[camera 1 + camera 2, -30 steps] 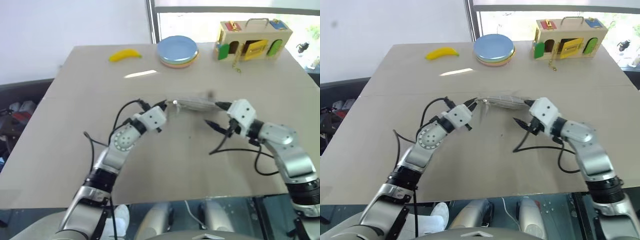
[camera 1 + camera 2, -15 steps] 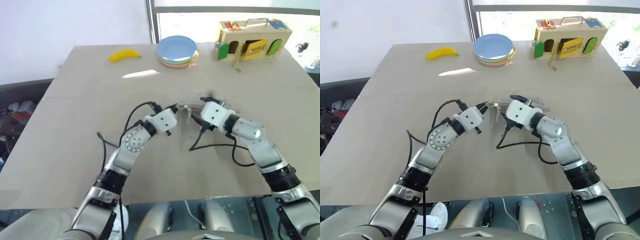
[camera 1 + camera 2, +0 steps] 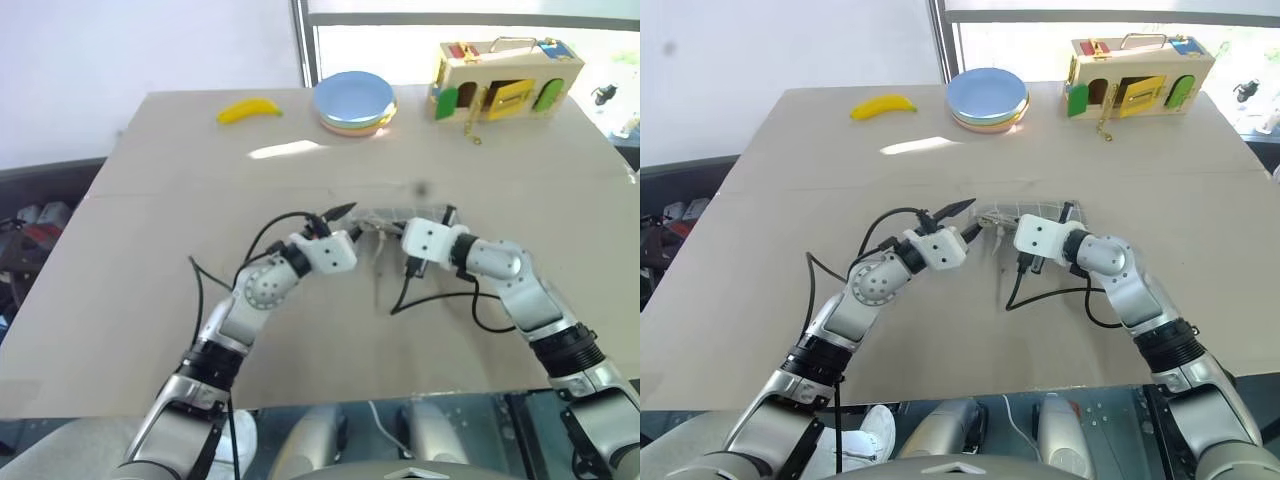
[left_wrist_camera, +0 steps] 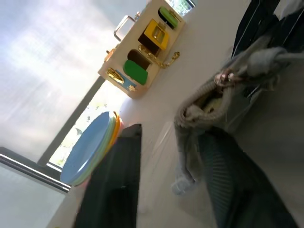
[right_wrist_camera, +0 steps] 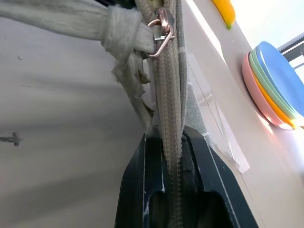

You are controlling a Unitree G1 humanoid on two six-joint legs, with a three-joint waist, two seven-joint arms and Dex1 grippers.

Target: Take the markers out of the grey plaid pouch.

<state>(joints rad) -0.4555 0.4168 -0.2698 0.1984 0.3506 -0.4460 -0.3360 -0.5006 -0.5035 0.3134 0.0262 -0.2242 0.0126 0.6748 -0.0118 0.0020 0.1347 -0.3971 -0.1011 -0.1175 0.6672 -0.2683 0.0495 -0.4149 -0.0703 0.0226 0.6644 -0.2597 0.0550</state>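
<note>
The grey plaid pouch (image 3: 1032, 212) is pinched along its zipper edge by the right gripper (image 5: 171, 142); the left gripper (image 3: 965, 212) is spread apart at the pouch's left end, gripping nothing. The pouch is seen held up off the table (image 3: 840, 150); its mouth gapes slightly.

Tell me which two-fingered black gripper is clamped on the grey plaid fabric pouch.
The right gripper: its fingers pinch the grey plaid pouch at the zipper edge. The left gripper stands open beside it.

A beige table (image 3: 150, 250) is carrying a banana (image 3: 249, 109), a stack of plates (image 3: 355, 101) and a wooden box (image 3: 507, 79) along its far edge. The pouch (image 3: 1028, 212) is sitting near the middle.
</note>
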